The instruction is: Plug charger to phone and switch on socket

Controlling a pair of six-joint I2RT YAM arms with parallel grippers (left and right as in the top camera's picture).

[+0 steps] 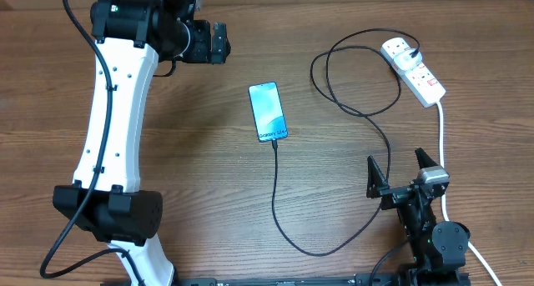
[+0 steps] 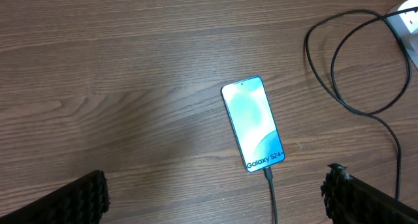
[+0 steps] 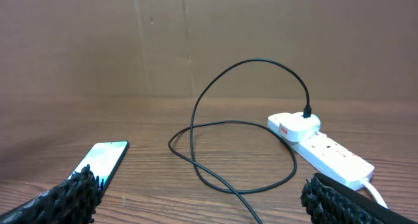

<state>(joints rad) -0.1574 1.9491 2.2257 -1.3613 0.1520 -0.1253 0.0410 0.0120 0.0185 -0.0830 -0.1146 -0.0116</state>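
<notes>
The phone [image 1: 268,112] lies flat and face up mid-table, and shows in the left wrist view [image 2: 255,124] and at the right wrist view's left edge [image 3: 101,159]. The black charger cable [image 1: 279,211] meets the phone's lower end with its tip [image 2: 268,175], loops across the table, and its plug [image 3: 307,113] sits in the white socket [image 1: 415,69]. My left gripper [image 1: 213,40] hovers open up and left of the phone [image 2: 215,185], nothing between its fingers. My right gripper [image 1: 399,171] is open and empty near the front right [image 3: 199,194], facing the socket [image 3: 326,149].
A thick white cord [image 1: 440,144] runs from the socket toward the front edge, passing close by the right arm. Loops of black cable [image 3: 241,152] lie between the right gripper and the socket. A brown wall stands behind the table.
</notes>
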